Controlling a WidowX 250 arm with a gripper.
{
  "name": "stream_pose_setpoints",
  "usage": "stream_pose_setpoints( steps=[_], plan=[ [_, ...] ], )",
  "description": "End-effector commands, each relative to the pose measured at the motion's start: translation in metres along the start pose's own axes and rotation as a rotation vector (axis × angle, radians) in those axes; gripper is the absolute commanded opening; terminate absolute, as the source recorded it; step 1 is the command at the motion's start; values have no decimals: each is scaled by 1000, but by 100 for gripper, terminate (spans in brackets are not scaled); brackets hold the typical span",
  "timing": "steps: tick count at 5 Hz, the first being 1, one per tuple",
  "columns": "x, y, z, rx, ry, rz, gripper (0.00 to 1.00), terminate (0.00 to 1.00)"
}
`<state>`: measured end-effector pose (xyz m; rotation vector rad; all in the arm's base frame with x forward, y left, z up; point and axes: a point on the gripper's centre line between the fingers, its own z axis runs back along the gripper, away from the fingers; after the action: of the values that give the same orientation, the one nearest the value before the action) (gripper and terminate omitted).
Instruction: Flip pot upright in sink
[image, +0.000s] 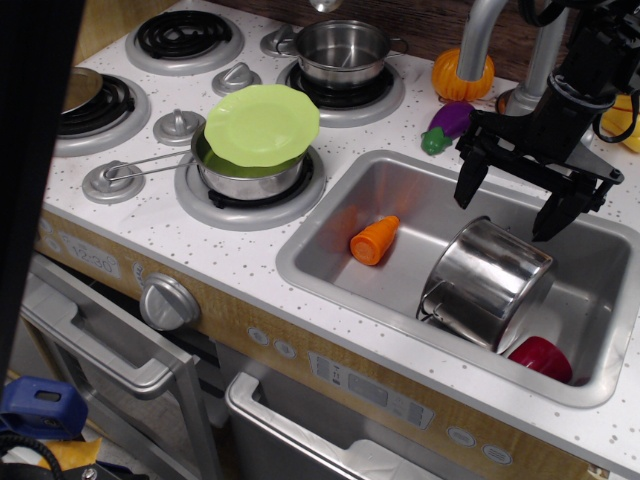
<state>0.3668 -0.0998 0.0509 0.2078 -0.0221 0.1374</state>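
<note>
The large shiny steel pot (487, 283) lies tilted on its side in the sink (345, 222), its base facing up and right, its mouth down toward the front, a wire loop handle at its lower left. My gripper (510, 197) hangs just above the pot's upper end, black fingers spread wide apart and empty, one finger (470, 180) at the left and one (556, 212) at the right.
An orange toy carrot (374, 241) lies in the sink's left part. A red object (541, 357) sits under the pot. A grey faucet (482, 42), an orange pumpkin (462, 75) and a purple eggplant (448, 124) stand behind the sink. A smaller steel pot (343, 52) and a green-lidded pan (255, 150) sit on the burners.
</note>
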Motion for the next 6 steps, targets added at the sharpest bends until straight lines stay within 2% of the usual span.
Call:
stream_pose_setpoints(
  steps=[1, 2, 3, 4, 5, 6],
  plan=[
    [0, 0, 0, 0, 0, 0, 100, 0],
    [-3, -1, -6, -96, -40, 40, 100, 0],
    [-1, 2, -1, -153, -38, 43, 100, 0],
    [4, 11, 5, -263, -43, 64, 100, 0],
    [9, 26, -1, -366, -69, 63, 100, 0],
    [20, 35, 3, -401, -59, 76, 100, 0]
  ],
)
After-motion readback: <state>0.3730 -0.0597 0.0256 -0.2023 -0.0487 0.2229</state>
